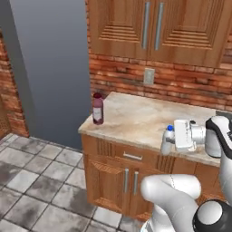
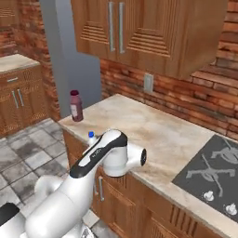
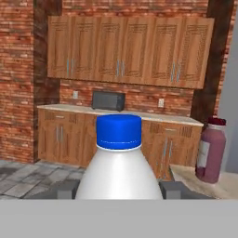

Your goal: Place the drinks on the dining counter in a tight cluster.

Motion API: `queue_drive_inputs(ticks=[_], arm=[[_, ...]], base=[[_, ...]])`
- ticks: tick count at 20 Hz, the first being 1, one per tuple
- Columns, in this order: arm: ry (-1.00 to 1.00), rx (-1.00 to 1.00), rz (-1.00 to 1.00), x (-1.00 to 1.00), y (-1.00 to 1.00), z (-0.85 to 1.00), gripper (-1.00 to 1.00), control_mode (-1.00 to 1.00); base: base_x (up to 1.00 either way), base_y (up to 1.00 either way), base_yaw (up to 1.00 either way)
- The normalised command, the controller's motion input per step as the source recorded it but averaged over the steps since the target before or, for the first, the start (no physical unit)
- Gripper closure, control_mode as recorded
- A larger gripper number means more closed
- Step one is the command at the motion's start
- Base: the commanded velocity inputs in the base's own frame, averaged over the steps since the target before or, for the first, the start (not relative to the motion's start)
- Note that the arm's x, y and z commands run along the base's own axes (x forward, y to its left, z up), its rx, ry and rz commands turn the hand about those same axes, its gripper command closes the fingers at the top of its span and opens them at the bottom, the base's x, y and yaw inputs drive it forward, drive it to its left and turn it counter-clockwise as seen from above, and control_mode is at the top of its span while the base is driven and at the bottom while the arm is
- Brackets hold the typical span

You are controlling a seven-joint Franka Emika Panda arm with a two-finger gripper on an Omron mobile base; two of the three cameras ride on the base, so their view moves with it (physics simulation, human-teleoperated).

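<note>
Water bottle [image 3: 119,160] between end effector [image 3: 119,189] fingertips — juice bottle [image 1: 98,108] well apart.

Beige marble counter [image 1: 136,118] w/ wooden cabinet fronts is carrying 1 bottle: juice bottle [image 1: 98,108] standing upright at its far left corner; water bottle [image 1: 167,139] held in end effector near front edge, well right of juice bottle. Dark cooktop [image 2: 211,169] sitting inset further right.
</note>
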Motion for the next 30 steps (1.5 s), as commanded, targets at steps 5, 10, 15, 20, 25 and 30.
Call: queue_drive_inputs(ticks=[5,10,15,20,25,30], arm=[[0.0,0.0,0.0,0.0,0.0,0.0,1.0,1.0],[0.0,0.0,0.0,0.0,0.0,0.0,1.0,1.0],[0.0,0.0,0.0,0.0,0.0,0.0,1.0,1.0],[0.0,0.0,0.0,0.0,0.0,0.0,1.0,1.0],[0.0,0.0,0.0,0.0,0.0,0.0,1.0,1.0],[0.0,0.0,0.0,0.0,0.0,0.0,1.0,1.0]], base=[[-0.04,0.0,1.0],[-0.05,0.0,1.0],[-0.01,0.0,1.0],[0.0,0.0,1.0],[0.0,0.0,1.0],[0.0,0.0,1.0]])
